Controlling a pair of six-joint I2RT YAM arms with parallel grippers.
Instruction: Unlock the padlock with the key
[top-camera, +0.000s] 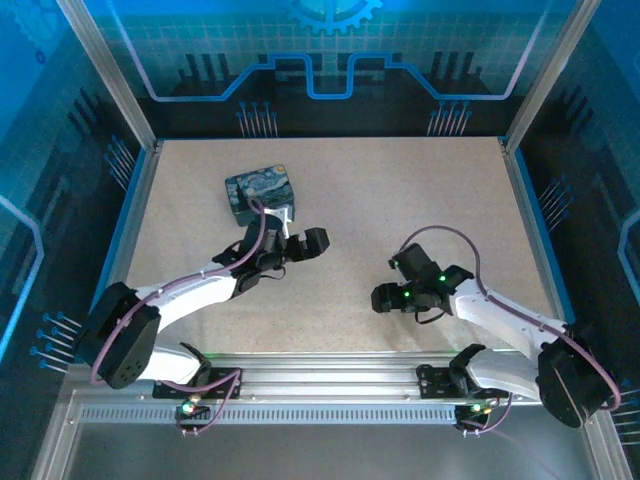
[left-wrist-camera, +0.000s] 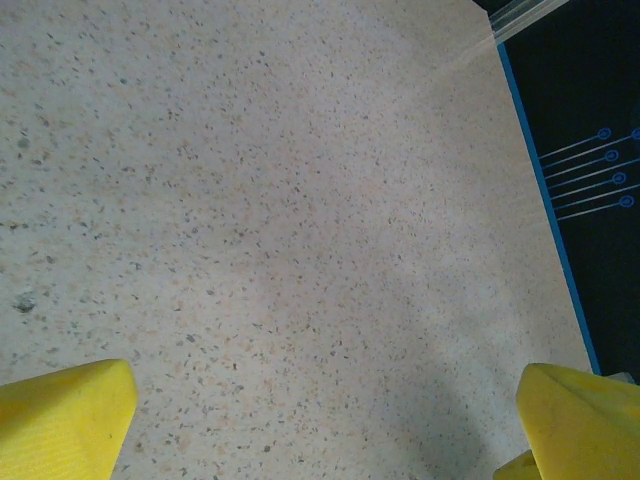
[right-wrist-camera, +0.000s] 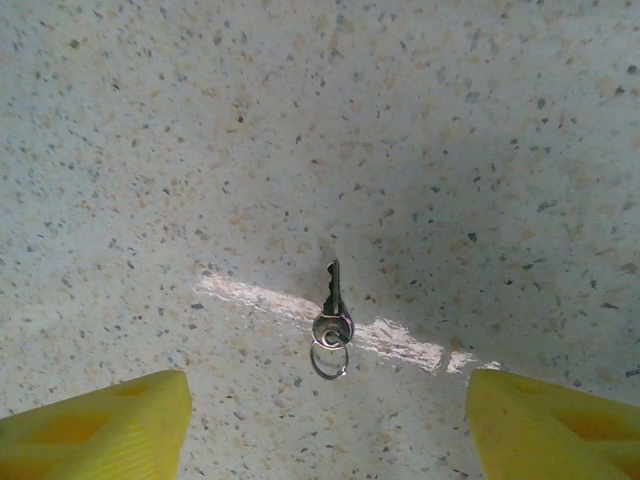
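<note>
The key (right-wrist-camera: 332, 300) was seen lying flat on the speckled counter (top-camera: 420, 200), in the near half and somewhat right of the middle. Its blade was pointed away from the right wrist camera, and a small wire ring (right-wrist-camera: 329, 361) was attached to its head on the nearer side. A bright streak of glare on the counter was crossed by the key's head. The right gripper (right-wrist-camera: 328, 425) was positioned over the key and was closing. Its yellow fingers (right-wrist-camera: 100, 425) were spread well apart, one to each side of the key, and neither the key nor the ring was touched by them. The left gripper (left-wrist-camera: 320, 420) was released, its yellow fingers set wide over bare counter with nothing grasped between them. From overhead it was seen near a dark blue tin (top-camera: 260, 190) with a swirly painted lid, which was placed toward the far left of the counter.
</note>
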